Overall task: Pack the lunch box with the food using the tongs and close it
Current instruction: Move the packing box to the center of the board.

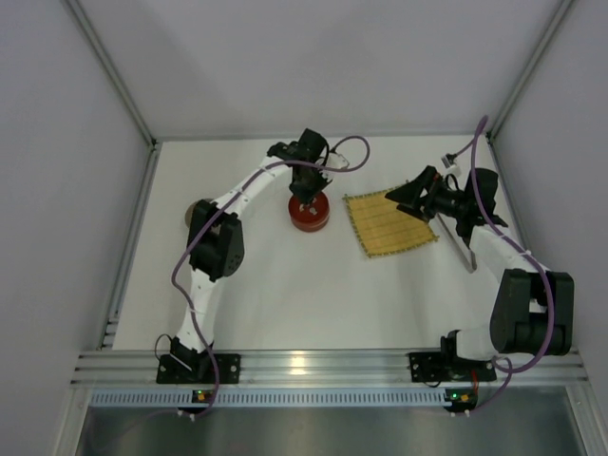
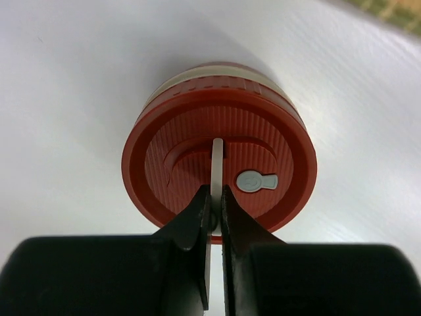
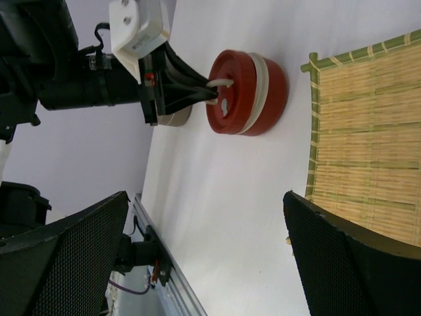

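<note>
Left wrist view: left gripper (image 2: pixel 216 192) has its jaws clenched on the thin white handle (image 2: pixel 217 158) that stands up from the lid of the red lunch box (image 2: pixel 263 131). The lid is on, and a cream band shows between the lid and the base. A grey valve tab (image 2: pixel 255 182) sits just beside the handle.

The right gripper (image 1: pixel 408 198) hangs over the bamboo mat (image 1: pixel 389 223) with its jaws spread wide, grasping nothing. A slim grey bar that is likely the tongs (image 1: pixel 465 249) lies on the table just right of the mat, partly under the right arm. No food shows on the mat in any view. Can't tell if it is inside the box, since the lid hides it.

Risks, as I judge them:
- The pinch is narrow and on a thin strap, so a pull could let the strap slip out.
- If the lid is tight, the whole box may lift with it and then drop or tip.
- A sideways tug could slide the box on the smooth top.
- Pressing down off-centre could leave the lid skewed.

Surface: plain white table (image 1: pixel 285 294), matte with soft reflections. A beige round object (image 1: pixel 193 213) sits behind the left arm, unclear what it is. Room: pale grey walls on three sides, metal frame posts in the corners, and an aluminium rail (image 1: pixel 304 366) at the near edge.
</note>
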Controlling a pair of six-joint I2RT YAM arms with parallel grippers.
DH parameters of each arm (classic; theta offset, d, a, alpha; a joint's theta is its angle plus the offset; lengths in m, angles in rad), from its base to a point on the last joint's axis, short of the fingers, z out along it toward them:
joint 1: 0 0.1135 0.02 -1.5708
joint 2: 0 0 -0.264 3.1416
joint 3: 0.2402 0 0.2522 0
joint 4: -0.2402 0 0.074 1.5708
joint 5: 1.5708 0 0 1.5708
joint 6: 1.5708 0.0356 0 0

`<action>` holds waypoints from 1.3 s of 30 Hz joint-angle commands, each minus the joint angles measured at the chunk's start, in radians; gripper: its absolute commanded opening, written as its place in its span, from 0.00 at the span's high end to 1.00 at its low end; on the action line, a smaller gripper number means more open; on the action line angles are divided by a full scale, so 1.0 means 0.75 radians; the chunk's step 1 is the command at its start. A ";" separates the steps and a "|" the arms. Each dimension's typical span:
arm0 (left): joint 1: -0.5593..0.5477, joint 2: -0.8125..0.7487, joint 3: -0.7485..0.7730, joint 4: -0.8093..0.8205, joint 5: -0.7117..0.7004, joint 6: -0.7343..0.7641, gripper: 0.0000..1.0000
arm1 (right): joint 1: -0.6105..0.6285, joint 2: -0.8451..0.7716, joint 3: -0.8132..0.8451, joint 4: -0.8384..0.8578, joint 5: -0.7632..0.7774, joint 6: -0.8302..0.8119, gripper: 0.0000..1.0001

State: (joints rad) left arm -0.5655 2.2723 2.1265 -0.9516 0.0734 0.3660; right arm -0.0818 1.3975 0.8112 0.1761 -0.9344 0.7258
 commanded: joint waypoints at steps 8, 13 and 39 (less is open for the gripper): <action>-0.031 -0.383 -0.514 -0.257 0.025 -0.081 1.00 | -0.016 -0.035 -0.018 0.041 -0.028 0.010 0.01; -0.031 -0.463 -0.541 -0.200 0.013 -0.169 1.00 | -0.008 -0.061 -0.049 0.074 -0.020 0.030 0.01; 0.104 -0.555 -1.140 0.305 0.188 -0.343 1.00 | -0.007 -0.090 -0.049 0.025 -0.014 -0.037 0.01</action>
State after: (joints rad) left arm -0.5159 1.7767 1.3487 -0.7166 0.1822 0.1287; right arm -0.0814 1.3678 0.7715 0.1829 -0.9436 0.7311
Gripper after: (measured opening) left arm 0.094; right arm 0.993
